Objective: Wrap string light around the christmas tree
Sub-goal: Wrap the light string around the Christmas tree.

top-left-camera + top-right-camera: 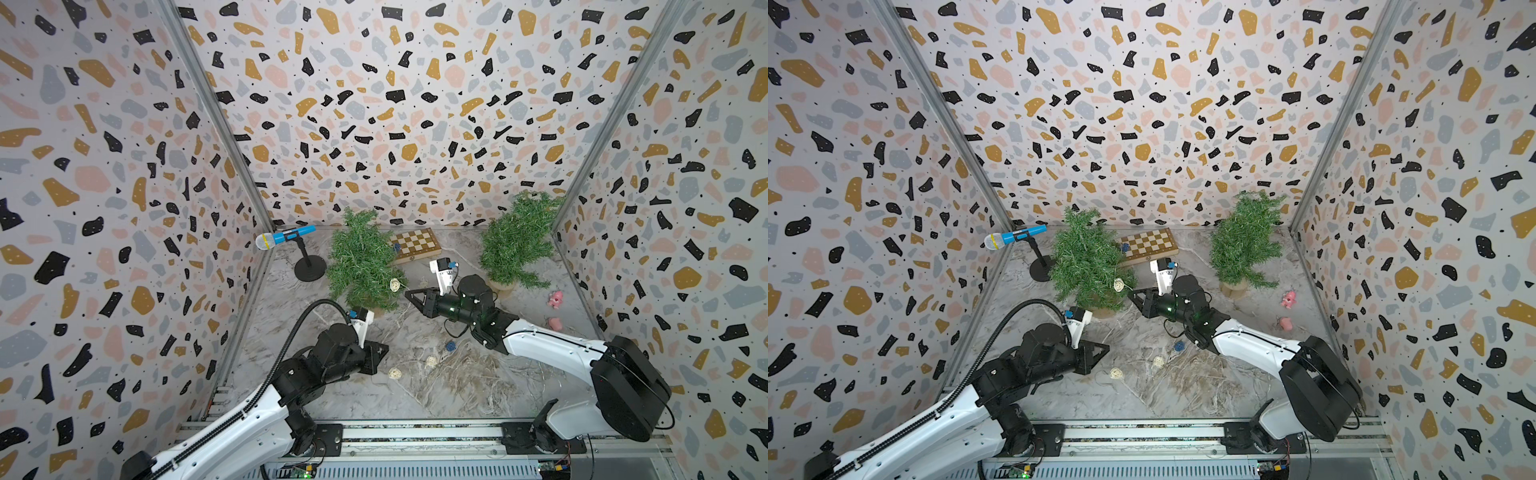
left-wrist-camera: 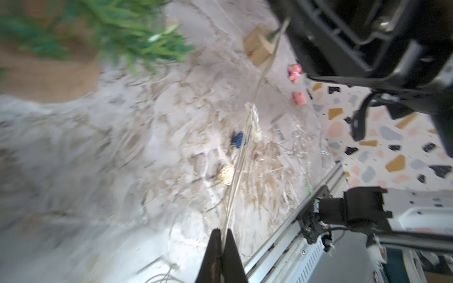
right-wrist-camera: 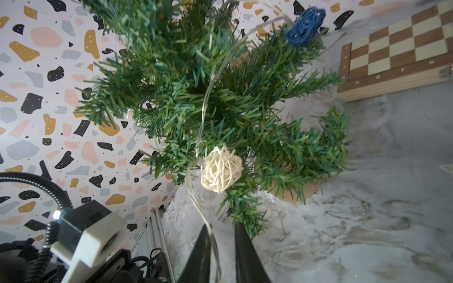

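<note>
Grips the thin wire of the string light [image 2: 235, 171] in the left pincer [image 2: 221, 235], jaws pressed together, low over the tabletop [image 1: 415, 399] in front of the christmas tree [image 1: 361, 262]. Holds the right pincer [image 3: 221, 225] parted just beside the tree's lower branches — wire running loose between the jaws. Hangs draped down the tree: blue ball [image 3: 305, 25] high, cream ball [image 3: 221, 169] low — remaining strand trailing on the tabletop.

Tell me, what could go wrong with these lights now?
1. The left pincer clamps the thin light wire, which leads to the tree; a hard pull might tip it.
2. The right pincer stands open around the wire, so the cream ball could slip off its branch.
</note>
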Motion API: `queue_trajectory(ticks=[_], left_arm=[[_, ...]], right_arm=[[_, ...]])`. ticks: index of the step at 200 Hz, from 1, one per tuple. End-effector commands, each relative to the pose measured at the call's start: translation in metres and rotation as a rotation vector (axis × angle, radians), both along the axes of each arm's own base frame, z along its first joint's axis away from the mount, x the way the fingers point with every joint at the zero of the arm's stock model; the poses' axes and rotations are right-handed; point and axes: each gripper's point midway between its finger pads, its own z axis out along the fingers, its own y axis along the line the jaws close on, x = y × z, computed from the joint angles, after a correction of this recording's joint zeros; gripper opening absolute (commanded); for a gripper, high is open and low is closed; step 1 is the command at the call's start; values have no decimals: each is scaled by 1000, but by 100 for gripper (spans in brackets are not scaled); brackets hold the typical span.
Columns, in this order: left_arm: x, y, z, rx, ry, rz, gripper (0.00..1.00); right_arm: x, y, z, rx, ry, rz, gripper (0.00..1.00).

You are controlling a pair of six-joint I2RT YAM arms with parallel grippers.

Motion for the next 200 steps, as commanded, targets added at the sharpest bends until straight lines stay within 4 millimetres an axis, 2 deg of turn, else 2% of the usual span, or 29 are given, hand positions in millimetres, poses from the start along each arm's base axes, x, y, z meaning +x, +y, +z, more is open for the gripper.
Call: queue_trajectory(ticks=[1, 20, 34, 60, 90, 137, 175, 200], left_arm=[[0, 60, -19, 197, 129, 248, 0], [-1, 81, -20, 275, 206, 300, 0], [2, 96, -12, 329, 205, 338, 0], [10, 110, 10, 337, 165, 372, 0], [15, 132, 13, 384, 175, 419, 0], [25, 166, 52, 411, 87, 536, 0], [39, 181, 65, 484, 45, 566, 0], [55, 180, 71, 465, 15, 552, 0]], right_arm=[[8, 7, 18, 17, -46, 3, 30], [7, 9, 17, 14, -45, 15, 35], [8, 8, 18, 6, -53, 4, 38], [8, 2, 20, -12, -75, -15, 41], [9, 0, 18, -26, -82, -27, 43], [13, -6, 11, -56, -91, -50, 44], [14, -7, 7, -63, -83, -48, 43], [14, -8, 5, -76, -85, -51, 43]])
